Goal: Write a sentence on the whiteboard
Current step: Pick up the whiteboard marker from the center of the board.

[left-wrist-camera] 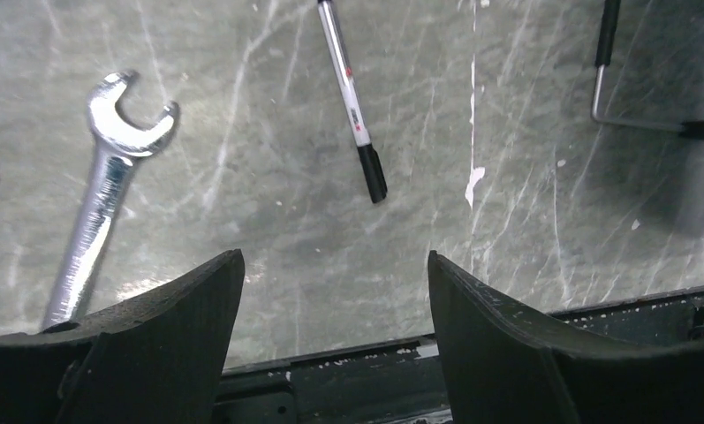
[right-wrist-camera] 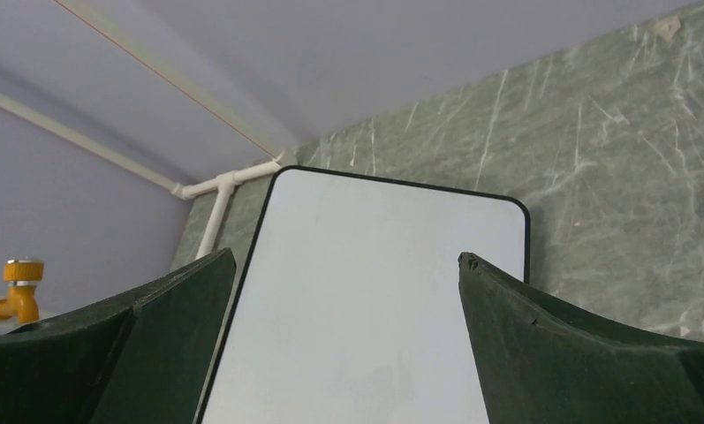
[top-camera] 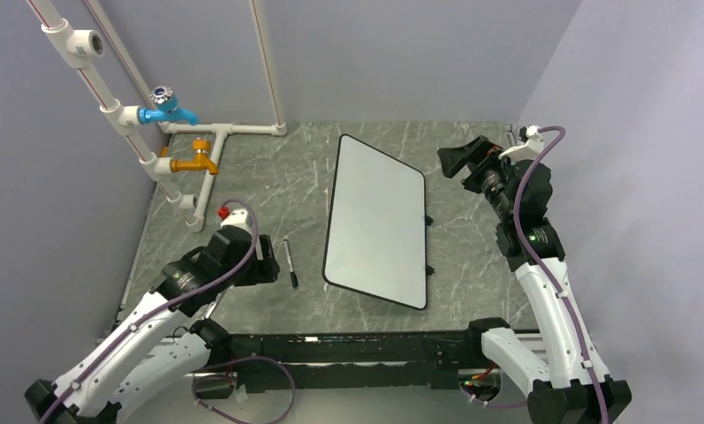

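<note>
Left fingers [left-wrist-camera: 154, 344]: wide apart, empty, low over desk [left-wrist-camera: 268, 238]. Just ahead and slightly right of them: marker [left-wrist-camera: 352, 97], flat on the stone, long axis nearly straight away from the fingers, black end nearest. Off to the left, clear of marker: wrench [left-wrist-camera: 109, 194]. Right fingers [right-wrist-camera: 578, 344]: likewise wide apart, gripping nothing, raised beside far right corner of whiteboard [right-wrist-camera: 374, 309]. Whiteboard propped at a slant mid-desk between both arms, long axis near-to-far, slightly skewed, surface blank. Marker much nearer left arm than right; likely a left-side pickup, closing across the barrel.
</note>
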Controlling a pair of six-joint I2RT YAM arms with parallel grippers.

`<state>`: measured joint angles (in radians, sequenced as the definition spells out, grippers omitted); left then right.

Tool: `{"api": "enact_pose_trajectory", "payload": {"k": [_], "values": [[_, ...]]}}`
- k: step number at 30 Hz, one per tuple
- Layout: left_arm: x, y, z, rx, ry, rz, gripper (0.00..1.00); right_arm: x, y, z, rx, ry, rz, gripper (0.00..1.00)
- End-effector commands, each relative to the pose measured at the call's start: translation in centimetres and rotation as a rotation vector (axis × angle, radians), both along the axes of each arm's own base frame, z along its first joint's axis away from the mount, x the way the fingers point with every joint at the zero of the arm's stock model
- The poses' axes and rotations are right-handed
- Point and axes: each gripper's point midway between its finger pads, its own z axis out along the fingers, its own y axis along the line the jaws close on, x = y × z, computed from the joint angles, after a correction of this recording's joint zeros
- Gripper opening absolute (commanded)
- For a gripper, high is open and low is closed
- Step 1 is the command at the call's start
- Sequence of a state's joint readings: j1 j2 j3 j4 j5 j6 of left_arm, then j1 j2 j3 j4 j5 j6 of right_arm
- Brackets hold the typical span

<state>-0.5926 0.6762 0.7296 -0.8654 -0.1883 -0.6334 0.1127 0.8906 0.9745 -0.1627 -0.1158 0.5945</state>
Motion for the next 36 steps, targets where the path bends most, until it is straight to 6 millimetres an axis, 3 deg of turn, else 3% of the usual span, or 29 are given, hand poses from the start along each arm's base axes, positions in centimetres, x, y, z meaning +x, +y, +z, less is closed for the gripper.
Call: {"api": "enact_pose_trajectory", "payload": {"k": [1, 18, 24, 31, 36], "values": [[0.5, -1.4, -1.2, -0.003, 0.016, 0.059, 0.8, -0.7, 0.1, 1.3, 0.004, -0.026, 0.01, 1.0], [1.8, -5.0, -8.4, 0.075, 0.134, 0.073, 0.64, -1.0, 1.3, 0.3, -0.015, 0.066, 0.092, 1.0], [2.8, -6.3, -9.6, 0.091, 0.161, 0.062, 0.62, -1.1, 1.7, 0.3, -0.024, 0.063, 0.114, 1.0], [2.8, -6.4, -11.0, 0.121, 0.205, 0.074, 0.54, -1.3, 2.0, 0.8, -0.043, 0.051, 0.143, 1.0], [2.6, -6.7, -12.0, 0.113, 0.219, 0.07, 0.51, -2.3, 4.7, 1.8, -0.069, 0.01, 0.333, 1.0]]}}
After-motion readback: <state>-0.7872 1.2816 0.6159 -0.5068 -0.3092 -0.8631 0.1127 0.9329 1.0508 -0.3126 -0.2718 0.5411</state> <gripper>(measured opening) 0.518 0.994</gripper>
